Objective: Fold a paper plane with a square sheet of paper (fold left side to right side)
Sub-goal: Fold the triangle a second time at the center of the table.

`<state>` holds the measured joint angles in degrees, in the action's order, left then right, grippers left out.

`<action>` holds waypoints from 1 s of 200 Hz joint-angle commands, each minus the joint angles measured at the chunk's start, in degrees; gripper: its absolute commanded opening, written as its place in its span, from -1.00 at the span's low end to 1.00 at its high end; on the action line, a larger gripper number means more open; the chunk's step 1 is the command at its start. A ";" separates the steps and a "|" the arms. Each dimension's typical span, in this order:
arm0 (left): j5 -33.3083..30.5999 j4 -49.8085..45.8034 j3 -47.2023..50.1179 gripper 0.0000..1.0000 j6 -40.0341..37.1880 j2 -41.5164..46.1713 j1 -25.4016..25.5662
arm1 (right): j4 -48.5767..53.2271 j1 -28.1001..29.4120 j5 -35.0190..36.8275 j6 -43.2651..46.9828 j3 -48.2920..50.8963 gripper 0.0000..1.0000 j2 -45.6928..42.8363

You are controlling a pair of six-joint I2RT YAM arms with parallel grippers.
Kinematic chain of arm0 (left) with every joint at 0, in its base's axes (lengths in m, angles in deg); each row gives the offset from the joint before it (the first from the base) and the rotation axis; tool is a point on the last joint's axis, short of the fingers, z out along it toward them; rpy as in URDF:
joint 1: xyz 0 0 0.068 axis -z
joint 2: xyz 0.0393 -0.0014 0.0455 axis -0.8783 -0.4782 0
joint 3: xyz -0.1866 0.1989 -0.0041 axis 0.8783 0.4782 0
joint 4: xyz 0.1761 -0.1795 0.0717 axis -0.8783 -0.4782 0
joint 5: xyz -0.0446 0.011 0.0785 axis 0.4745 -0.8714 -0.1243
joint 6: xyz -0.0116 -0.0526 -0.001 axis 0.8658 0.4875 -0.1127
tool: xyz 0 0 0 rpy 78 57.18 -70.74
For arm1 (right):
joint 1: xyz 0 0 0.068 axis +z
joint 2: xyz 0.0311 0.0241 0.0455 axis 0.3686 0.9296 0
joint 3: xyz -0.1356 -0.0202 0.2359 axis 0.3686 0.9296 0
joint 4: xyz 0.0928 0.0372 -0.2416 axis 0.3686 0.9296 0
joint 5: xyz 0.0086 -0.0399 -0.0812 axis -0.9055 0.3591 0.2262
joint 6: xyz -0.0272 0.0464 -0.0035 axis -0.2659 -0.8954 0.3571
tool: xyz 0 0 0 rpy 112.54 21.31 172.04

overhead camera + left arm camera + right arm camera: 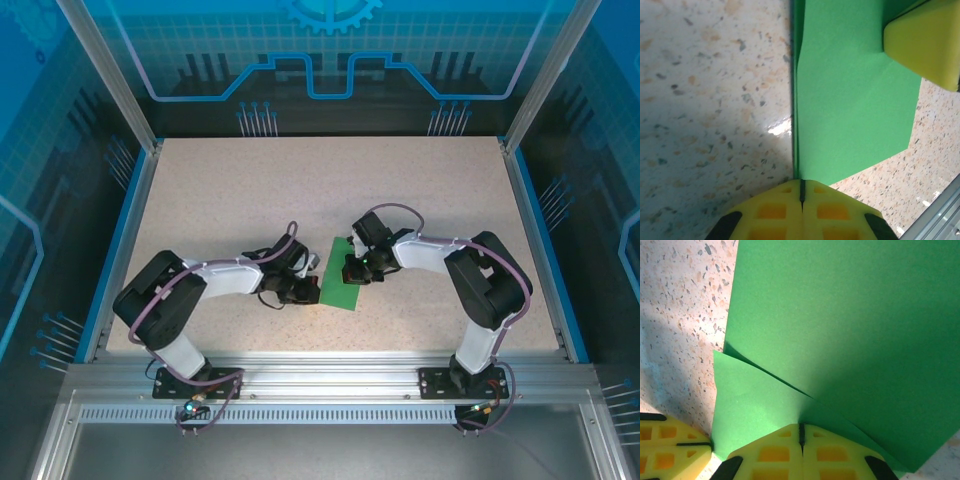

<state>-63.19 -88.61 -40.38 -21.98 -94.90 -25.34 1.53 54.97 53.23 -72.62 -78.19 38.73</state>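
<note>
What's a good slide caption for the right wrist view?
Shut right pincer tip-down on the folded green paper, left pincer at its edge, on a speckled table.

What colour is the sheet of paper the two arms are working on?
The paper is plain bright green, unmarked, best seen in the right wrist view.

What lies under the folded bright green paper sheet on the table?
The folded bright green paper sheet lies flat on the speckled beige tabletop. At one edge a lower green layer peeks from beneath the top flap. Whatever else it covers is hidden.
</note>
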 commanded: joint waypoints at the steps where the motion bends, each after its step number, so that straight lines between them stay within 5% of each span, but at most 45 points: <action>1: -2.89 -7.07 2.69 -1.00 0.01 0.85 -0.85 | 5.70 -0.55 3.68 1.16 0.77 -1.00 1.94; 34: -2.79 -7.65 2.96 -1.00 0.07 3.59 -1.63 | 3.02 -0.47 2.20 1.25 0.61 -0.97 -0.37; 71: -2.77 -7.30 1.93 -0.61 0.98 7.74 -3.15 | 1.73 -0.39 3.86 2.86 -0.62 -0.78 -6.31; 119: -3.71 -4.04 -3.88 -0.22 1.30 6.27 -3.71 | 2.12 -0.72 7.72 3.45 2.04 -0.30 -17.17; 200: 1.96 2.82 -9.24 -0.17 1.22 -3.01 -3.77 | -0.14 -0.66 7.80 -0.65 16.20 0.33 -37.91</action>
<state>-64.65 -88.52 -47.98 -20.56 -95.53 -28.66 1.51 54.73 60.79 -71.63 -64.88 5.33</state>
